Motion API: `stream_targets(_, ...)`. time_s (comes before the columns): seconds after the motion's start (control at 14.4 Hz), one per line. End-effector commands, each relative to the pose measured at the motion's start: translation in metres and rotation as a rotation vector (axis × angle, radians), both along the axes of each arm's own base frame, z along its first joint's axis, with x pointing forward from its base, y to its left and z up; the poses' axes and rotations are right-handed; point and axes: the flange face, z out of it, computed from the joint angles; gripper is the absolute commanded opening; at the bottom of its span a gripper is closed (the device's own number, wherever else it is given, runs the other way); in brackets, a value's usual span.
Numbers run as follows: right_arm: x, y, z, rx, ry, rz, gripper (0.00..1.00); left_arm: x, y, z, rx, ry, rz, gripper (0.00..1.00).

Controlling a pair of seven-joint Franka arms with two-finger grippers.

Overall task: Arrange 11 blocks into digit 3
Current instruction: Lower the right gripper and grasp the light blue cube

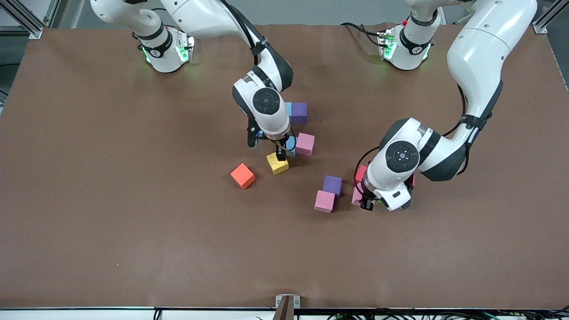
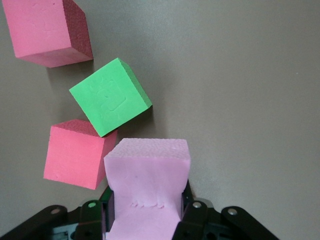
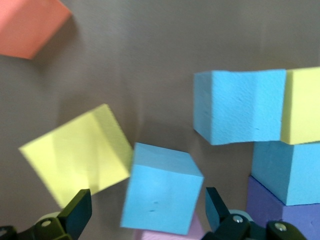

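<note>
1. Left claw (image 2: 147,220) grips a pink block (image 2: 147,175) beside a green cube (image 2: 110,97).
2. Right claw (image 3: 145,215) gapes wide over a light blue block (image 3: 160,187), mid-surface (image 1: 133,222).
3. No legible writing.

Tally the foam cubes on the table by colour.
light blue foam cubes: 3
yellow foam cubes: 2
orange foam cubes: 1
purple foam cubes: 2
pale pink foam cubes: 3
red-pink foam cubes: 2
green foam cubes: 1
Total: 14
</note>
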Motion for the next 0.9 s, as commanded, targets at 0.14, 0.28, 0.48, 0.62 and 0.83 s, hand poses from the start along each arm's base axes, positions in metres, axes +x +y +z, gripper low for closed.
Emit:
stream_targets(0.14,-0.008,0.01,-0.004,0.005,0.007,-0.031,1.0,-0.001,0.001,0.009,0.01,0.0,-0.017,0.3)
stream_targets(0.28,-0.011,0.012,-0.007,-0.001,0.01,-0.034,1.0,-0.001,0.0,0.009,0.009,0.0,-0.017,0.3)
stream_targets(0.48,-0.01,0.011,-0.008,-0.002,0.007,-0.037,1.0,-0.002,0.001,0.009,0.01,0.001,-0.018,0.3)
stream_targets(0.62,-0.009,0.011,-0.011,0.003,-0.002,-0.039,1.0,-0.002,0.001,0.009,0.01,0.001,-0.018,0.3)
stream_targets(0.83,-0.008,0.011,-0.019,0.002,-0.007,-0.04,1.0,-0.002,0.0,0.008,0.009,0.001,-0.018,0.3)
